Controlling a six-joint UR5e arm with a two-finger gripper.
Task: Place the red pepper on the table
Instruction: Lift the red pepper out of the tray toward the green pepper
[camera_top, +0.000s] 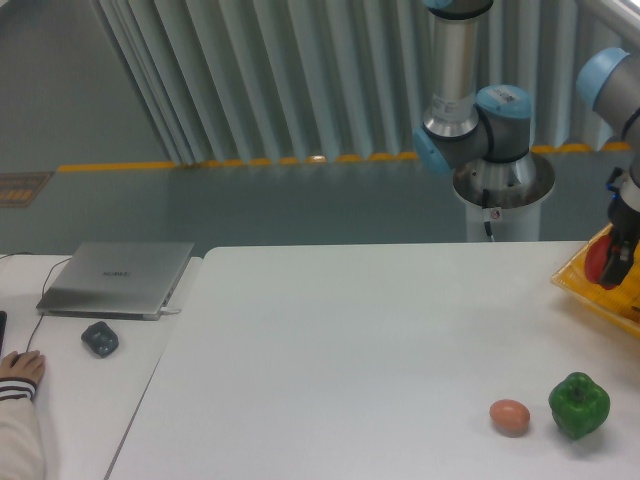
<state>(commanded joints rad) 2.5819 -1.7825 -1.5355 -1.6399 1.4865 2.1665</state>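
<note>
The red pepper (598, 263) shows as a small glossy red shape at the far right, lifted just above the yellow basket (578, 281). My gripper (611, 266) hangs from the arm at the right edge and is shut on the pepper, its dark fingers (619, 262) partly covering it. The white table (350, 340) spreads below and to the left. Part of the gripper is cut off by the frame edge.
A green bell pepper (579, 405) and a brownish egg (510, 416) lie near the table's front right. On a side desk at left sit a laptop (118, 277) and a mouse (99, 338), with a person's hand (18, 370) nearby. The arm's base (500, 185) stands behind the table.
</note>
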